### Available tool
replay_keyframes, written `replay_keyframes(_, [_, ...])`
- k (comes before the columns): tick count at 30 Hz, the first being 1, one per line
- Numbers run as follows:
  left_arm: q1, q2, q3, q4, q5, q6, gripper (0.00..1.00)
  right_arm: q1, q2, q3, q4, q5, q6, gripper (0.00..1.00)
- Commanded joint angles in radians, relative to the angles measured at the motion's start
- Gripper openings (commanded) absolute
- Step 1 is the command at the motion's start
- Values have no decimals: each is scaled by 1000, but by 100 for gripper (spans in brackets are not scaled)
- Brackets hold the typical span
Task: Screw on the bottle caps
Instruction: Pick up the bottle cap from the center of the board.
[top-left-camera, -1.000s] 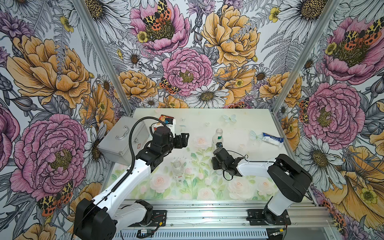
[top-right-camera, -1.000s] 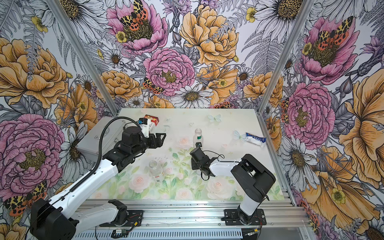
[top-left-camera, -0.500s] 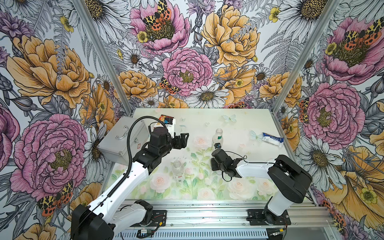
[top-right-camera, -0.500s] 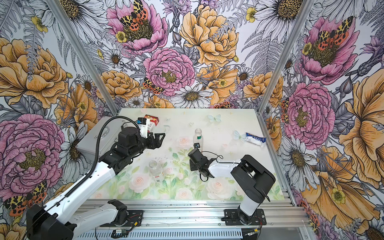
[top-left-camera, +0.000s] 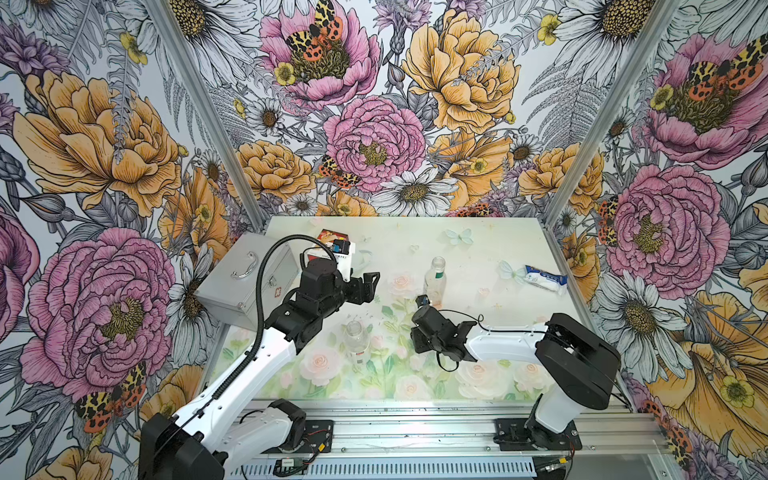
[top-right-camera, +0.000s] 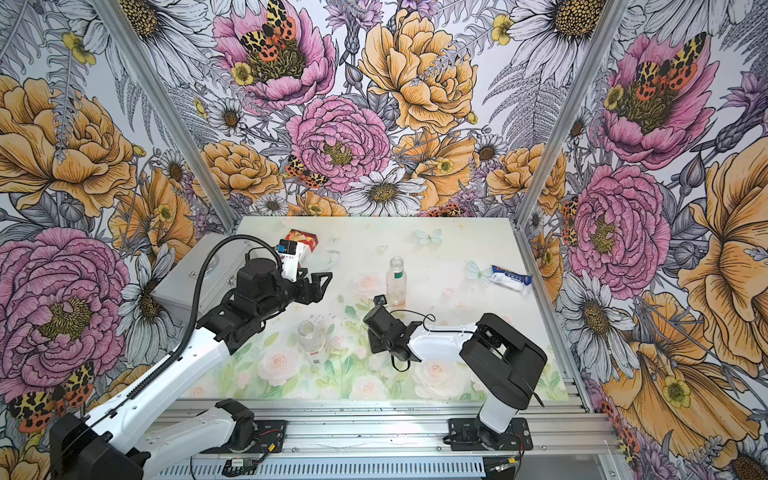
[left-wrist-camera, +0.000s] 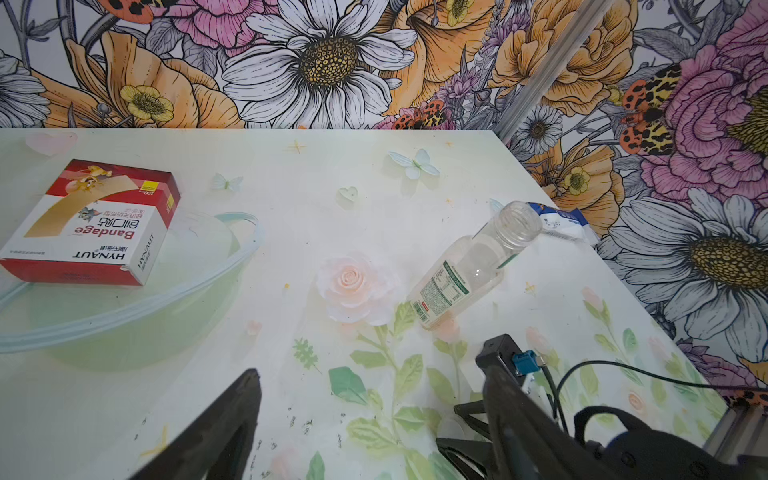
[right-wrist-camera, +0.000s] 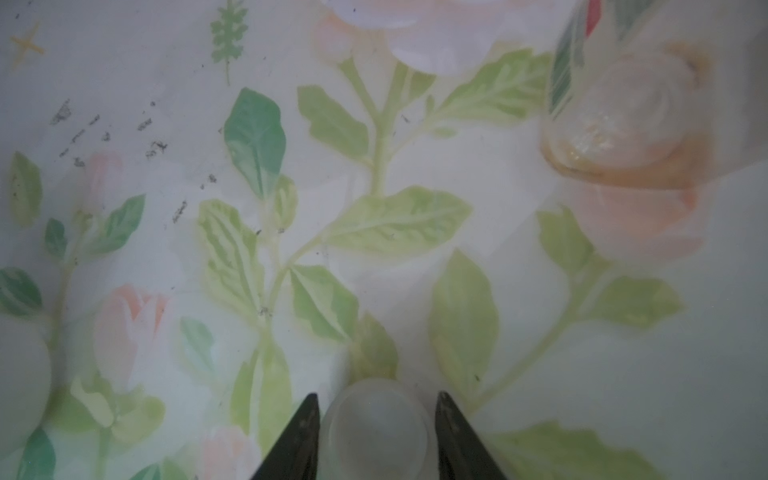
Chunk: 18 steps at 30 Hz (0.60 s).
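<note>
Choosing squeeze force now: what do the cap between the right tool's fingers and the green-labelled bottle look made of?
Cap: cloudy whitish plastic, likely matte; light passes dimly and nothing glints, though the view is blurred. Green-labelled bottle: clear glossy plastic, probably; the table shows through and its wall catches highlights. Glass cannot be excluded.

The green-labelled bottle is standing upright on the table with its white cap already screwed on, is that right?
Not quite. The green-labelled bottle does stand upright on the table, but nothing is screwed on: the left wrist view shows its threaded mouth bare and open.
</note>
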Motion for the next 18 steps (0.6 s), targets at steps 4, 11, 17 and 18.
replay_keyframes(4, [-10, -45, -23, 4, -1, 32, 85, 41, 44, 68, -136, 49, 0, 50])
replay_keyframes(11, [-11, -52, -29, 5, -5, 42, 86, 49, 71, 111, -224, 39, -4, 53])
replay_keyframes(17, [-11, -51, -32, 5, -14, 51, 87, 49, 83, 119, -255, 46, -4, 43])
replay_keyframes(18, [-10, -51, -32, 6, -15, 52, 87, 48, 85, 121, -254, 47, -5, 42])
